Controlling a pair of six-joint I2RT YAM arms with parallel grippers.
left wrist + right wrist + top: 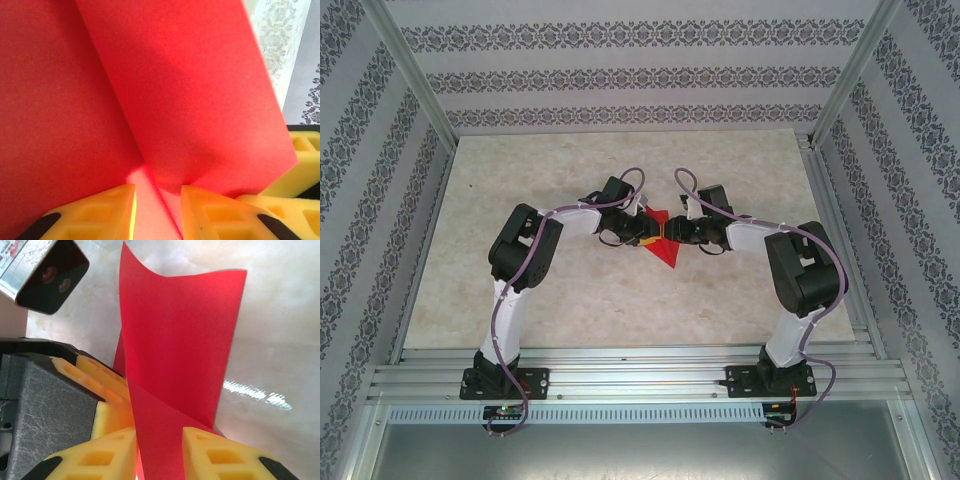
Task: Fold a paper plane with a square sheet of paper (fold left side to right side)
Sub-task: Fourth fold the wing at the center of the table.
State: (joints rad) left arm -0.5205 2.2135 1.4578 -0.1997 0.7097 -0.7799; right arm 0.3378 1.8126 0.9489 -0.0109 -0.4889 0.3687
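1. A thin, bright red sheet of paper [663,250] is at about the middle of the pale marbled tabletop [520,180], well apart from all four edges. One pointed corner aims at the near edge.
2. The left pincer [642,238] meets the sheet from the left-edge side and the right pincer [683,238] from the right-edge side. The sheet lies between their tips, which are very near each other.
3. In the left wrist view, the left pincer [157,192] is narrow, and its yellow fingers [105,215] are closed on the sheet [190,100] at a crease. Two red flaps spread away from that crease in a V. The right pincer's yellow fingers [302,165] sit just beside the right flap's lower corner.
4. In the right wrist view, the sheet [180,340] stands upright, lifted off the tabletop [280,315], and runs down between the right pincer's [160,435] fingers. That pincer is narrow, but I cannot tell whether it is pinching the paper.
5. The left pincer's yellow fingers [95,375] touch the sheet's left edge.
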